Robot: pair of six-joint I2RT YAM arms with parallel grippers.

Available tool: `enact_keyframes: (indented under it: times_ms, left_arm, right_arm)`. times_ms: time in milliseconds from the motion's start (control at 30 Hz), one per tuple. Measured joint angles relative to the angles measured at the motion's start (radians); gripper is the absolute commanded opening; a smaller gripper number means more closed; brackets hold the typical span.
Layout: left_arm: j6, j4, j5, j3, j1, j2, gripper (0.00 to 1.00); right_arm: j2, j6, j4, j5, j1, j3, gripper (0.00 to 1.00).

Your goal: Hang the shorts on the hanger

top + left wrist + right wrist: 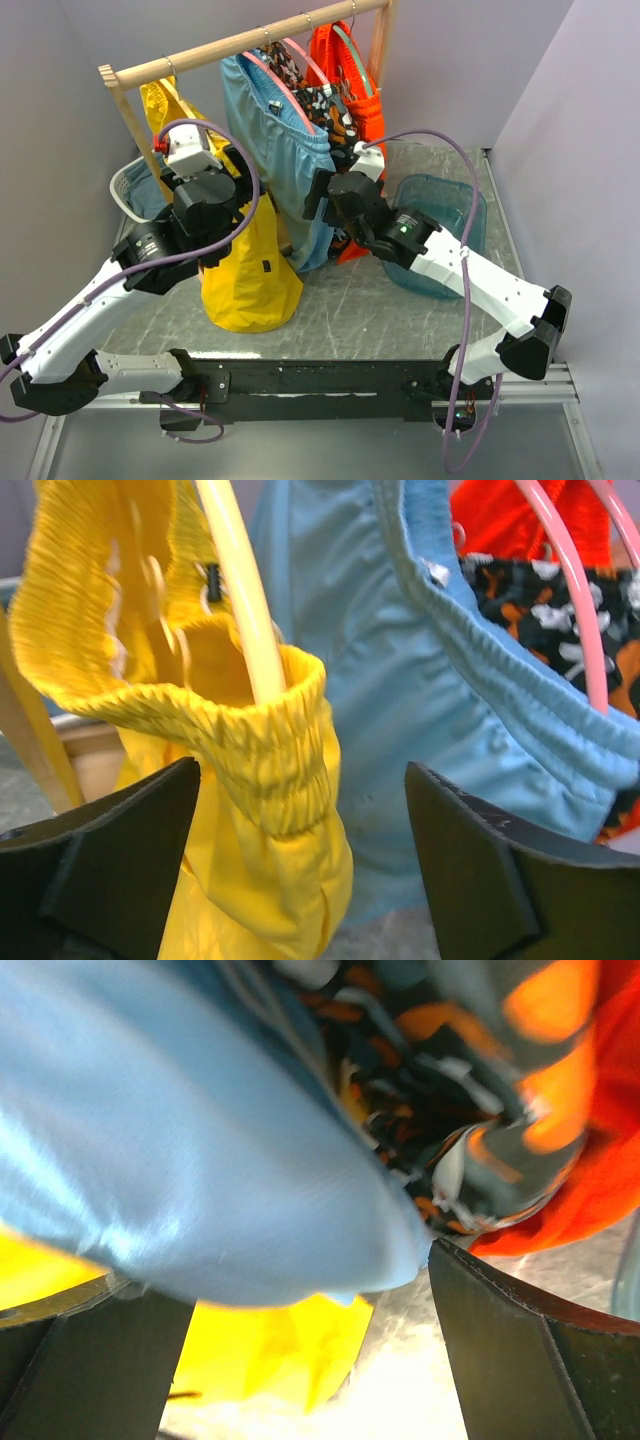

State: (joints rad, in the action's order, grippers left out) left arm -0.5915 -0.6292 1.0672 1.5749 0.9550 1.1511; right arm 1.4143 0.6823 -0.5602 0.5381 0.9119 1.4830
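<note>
The shorts [255, 730] hang at 12 o'clock from the left tool [302, 780]. Their waistband is threaded on the hanger [238, 590], and their long axis drops toward the counter [400, 310]. The left arm, the nearer one, reaches up with its tool's jaws apart, not clamped. The right tool [312, 1275], also apart, straddles the light blue shorts [200, 1140].

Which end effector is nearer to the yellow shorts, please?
Left. The left end effector is open around the yellow shorts waistband; the right end effector is at the blue shorts.
</note>
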Motion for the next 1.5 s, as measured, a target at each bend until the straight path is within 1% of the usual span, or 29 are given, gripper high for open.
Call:
enact_keyframes:
  times_ms: [33,67,233,467,533,567,633,733,833,933,967,1033,1167,1333,1433,1500]
  left_arm:
    - [-0.004,-0.027,-0.025,0.01,0.0,0.0,0.99]
    - [-0.009,-0.051,-0.045,0.018,0.0,-0.002,0.97]
    - [-0.021,-0.173,-0.157,0.047,0.0,-0.041,0.96]
    - [-0.023,-0.303,-0.342,0.077,0.0,-0.135,0.97]
    - [-0.031,-0.332,-0.395,0.06,0.003,-0.161,0.97]
    - [-0.033,-0.341,-0.417,0.044,0.006,-0.174,0.96]
    - [-0.053,-0.353,-0.463,-0.02,0.02,-0.211,0.96]
    - [-0.092,-0.375,-0.503,-0.135,0.09,-0.25,0.96]
    - [-0.167,-0.39,-0.494,-0.243,0.246,-0.241,0.96]
    - [-0.248,-0.381,-0.479,-0.327,0.399,-0.188,0.97]
    - [-0.27,-0.36,-0.476,-0.358,0.435,-0.162,0.97]
    - [-0.298,-0.304,-0.478,-0.433,0.468,-0.124,0.96]
    - [-0.313,-0.139,-0.484,-0.6,0.473,-0.114,0.96]
    - [-0.316,0.157,-0.523,-0.8,0.473,-0.112,0.97]
    - [-0.316,0.305,-0.548,-0.869,0.473,-0.091,0.96]
    - [-0.315,0.357,-0.554,-0.873,0.473,-0.064,0.97]
  right_arm:
    - [-0.005,0.0,0.003,-0.008,0.007,-0.006,1.0]
    - [-0.014,0.0,0.007,-0.015,0.015,-0.017,1.0]
    - [-0.102,0.002,0.033,-0.055,0.043,-0.097,1.0]
    - [-0.277,0.013,0.079,-0.088,0.061,-0.211,1.0]
    - [-0.351,0.021,0.093,-0.087,0.063,-0.277,1.0]
    - [-0.359,0.023,0.093,-0.087,0.064,-0.283,1.0]
    - [-0.418,0.032,0.105,-0.083,0.064,-0.341,1.0]
    - [-0.484,0.043,0.104,-0.07,0.065,-0.41,1.0]
    - [-0.533,0.056,0.104,-0.046,0.066,-0.463,1.0]
    - [-0.574,0.073,0.105,-0.021,0.066,-0.518,1.0]
    - [-0.588,0.082,0.104,-0.011,0.066,-0.54,1.0]
    - [-0.618,0.099,0.102,0.006,0.066,-0.587,1.0]
    - [-0.672,0.144,0.084,0.035,0.066,-0.681,1.0]
    - [-0.739,0.197,0.058,0.061,0.066,-0.783,1.0]
    - [-0.779,0.222,0.036,0.068,0.066,-0.822,1.0]
    - [-0.797,0.233,0.027,0.072,0.066,-0.832,1.0]
